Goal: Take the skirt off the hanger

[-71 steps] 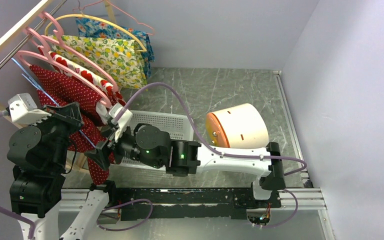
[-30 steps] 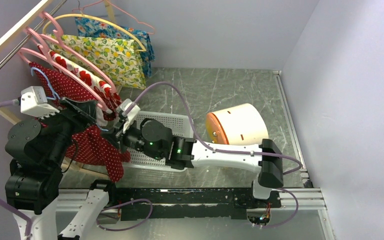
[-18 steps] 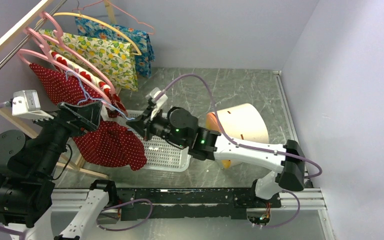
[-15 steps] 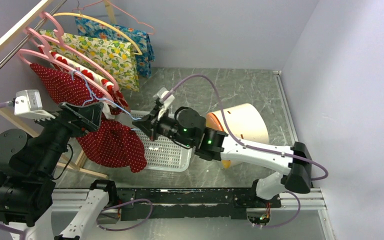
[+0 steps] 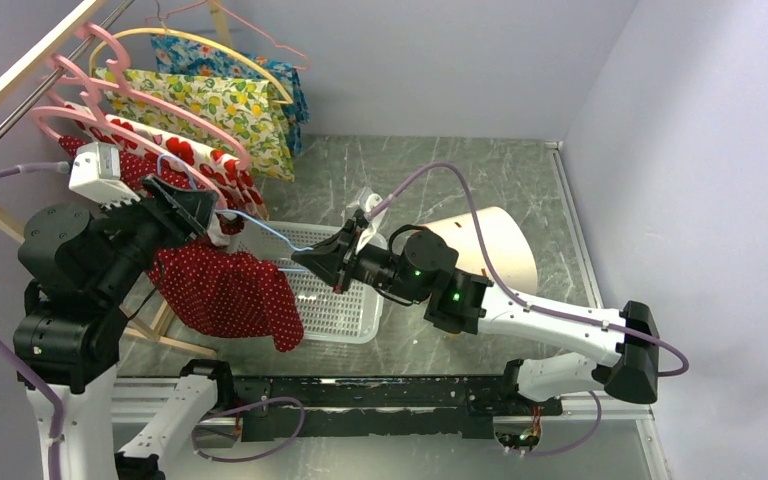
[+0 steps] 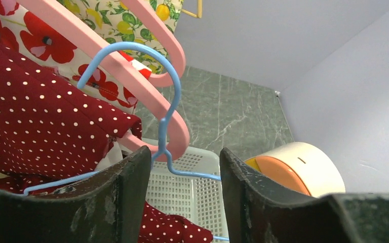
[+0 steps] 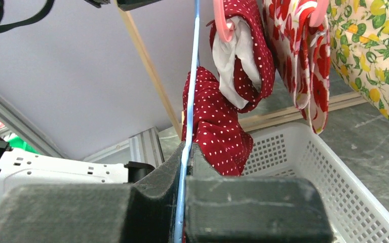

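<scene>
The skirt is red with white dots and hangs bunched off the left end of a thin blue wire hanger. My right gripper is shut on the hanger's wire arm and holds it out over the basket. In the right wrist view the wire runs straight up from the closed right gripper, with the skirt beyond it. My left gripper is at the rack. In its wrist view the left gripper stands open, with the hanger's hook and neck just beyond the fingers and red dotted cloth on the left.
A white mesh basket lies under the hanger. A cream and orange drum lies on its side to the right. Pink hangers with poppy-print and lemon-print garments crowd the wooden rack at the upper left.
My right gripper has drawn the hanger arm rightward, away from the rack. The skirt still hangs bunched at the left. My left gripper has moved toward the hook, its jaws narrower.
</scene>
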{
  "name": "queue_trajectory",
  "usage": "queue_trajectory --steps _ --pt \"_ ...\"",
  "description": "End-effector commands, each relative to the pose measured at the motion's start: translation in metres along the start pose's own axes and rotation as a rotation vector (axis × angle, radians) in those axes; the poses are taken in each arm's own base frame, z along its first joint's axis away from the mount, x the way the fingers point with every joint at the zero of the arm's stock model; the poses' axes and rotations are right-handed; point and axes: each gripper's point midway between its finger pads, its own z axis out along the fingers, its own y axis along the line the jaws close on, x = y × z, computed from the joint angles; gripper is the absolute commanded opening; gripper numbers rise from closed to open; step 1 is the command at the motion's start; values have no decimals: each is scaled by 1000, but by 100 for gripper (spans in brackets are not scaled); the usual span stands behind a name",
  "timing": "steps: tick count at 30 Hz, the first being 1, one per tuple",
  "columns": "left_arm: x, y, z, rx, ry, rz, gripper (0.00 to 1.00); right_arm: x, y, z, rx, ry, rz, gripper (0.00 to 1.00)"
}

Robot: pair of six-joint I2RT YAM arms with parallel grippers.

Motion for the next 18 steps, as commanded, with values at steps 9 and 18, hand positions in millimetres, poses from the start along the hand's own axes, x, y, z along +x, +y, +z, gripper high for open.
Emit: queue_trajectory --steps 9,18 --pt "4 14 10 -42 -19 11 48 -46 36 -16 -190 -137 -3 0" --pt "-4 8 1 -17 -66 15 7 -41 50 -11 -255 -66 2 0"
